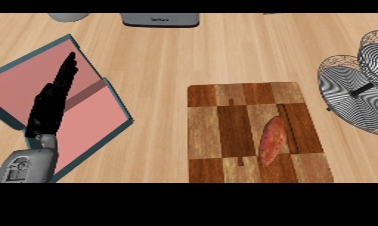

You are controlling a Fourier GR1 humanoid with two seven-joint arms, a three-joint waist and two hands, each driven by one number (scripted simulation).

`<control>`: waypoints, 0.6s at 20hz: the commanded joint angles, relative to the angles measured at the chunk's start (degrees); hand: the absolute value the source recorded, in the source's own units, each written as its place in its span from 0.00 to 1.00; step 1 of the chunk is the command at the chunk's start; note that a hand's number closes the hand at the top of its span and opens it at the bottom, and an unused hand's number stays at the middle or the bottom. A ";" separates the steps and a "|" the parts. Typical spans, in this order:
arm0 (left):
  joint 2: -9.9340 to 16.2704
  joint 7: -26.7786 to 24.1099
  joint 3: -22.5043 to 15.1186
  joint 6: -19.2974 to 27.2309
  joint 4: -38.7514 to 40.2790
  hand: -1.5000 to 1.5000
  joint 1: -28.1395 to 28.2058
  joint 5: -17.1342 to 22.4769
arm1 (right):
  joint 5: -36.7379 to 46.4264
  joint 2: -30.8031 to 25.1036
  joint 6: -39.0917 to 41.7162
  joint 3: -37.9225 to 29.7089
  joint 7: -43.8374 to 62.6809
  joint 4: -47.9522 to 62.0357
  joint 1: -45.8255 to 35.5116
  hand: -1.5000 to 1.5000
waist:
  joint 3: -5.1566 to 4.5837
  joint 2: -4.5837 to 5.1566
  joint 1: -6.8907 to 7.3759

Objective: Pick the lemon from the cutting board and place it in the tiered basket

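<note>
Lemon is nowhere to be seen: at the left the left hand (52, 101) rests over a pink tray (85, 115), fingers straight and pressed together, holding nothing. Further right, the cutting board (221, 130) carries only a reddish sweet potato (272, 140), with the tiered basket (354, 90) at the bench's right edge. The likely risk is grabbing the sweet potato instead.

Counter (184, 55): light wood.
On it: cutting board (221, 135), pink tray (92, 115), wire tiered basket (353, 92), grey appliance (160, 19) at far edge.
</note>
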 commanded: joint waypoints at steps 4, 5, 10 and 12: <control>-0.19 0.11 0.50 1.02 2.40 0.50 -2.38 -1.09 | -6.92 -2.65 3.42 -7.90 0.47 6.32 -2.84 0.00 | 1.09 0.71 -0.61; 0.03 -0.76 0.17 -0.45 -1.51 0.50 2.18 -0.04 | -8.08 -3.70 4.20 -9.39 1.51 6.41 -2.40 0.00 | 1.09 0.55 -0.31; -1.99 -1.97 -0.77 1.44 1.88 0.50 -0.31 -1.67 | -7.53 -10.02 6.94 -10.48 5.96 17.25 -9.46 0.00 | 1.09 0.94 0.31; -0.53 -0.93 0.70 0.31 1.58 0.50 -0.36 -0.51 | -9.21 -14.05 10.69 -13.27 4.51 21.39 -6.72 0.00 | 1.13 0.94 0.05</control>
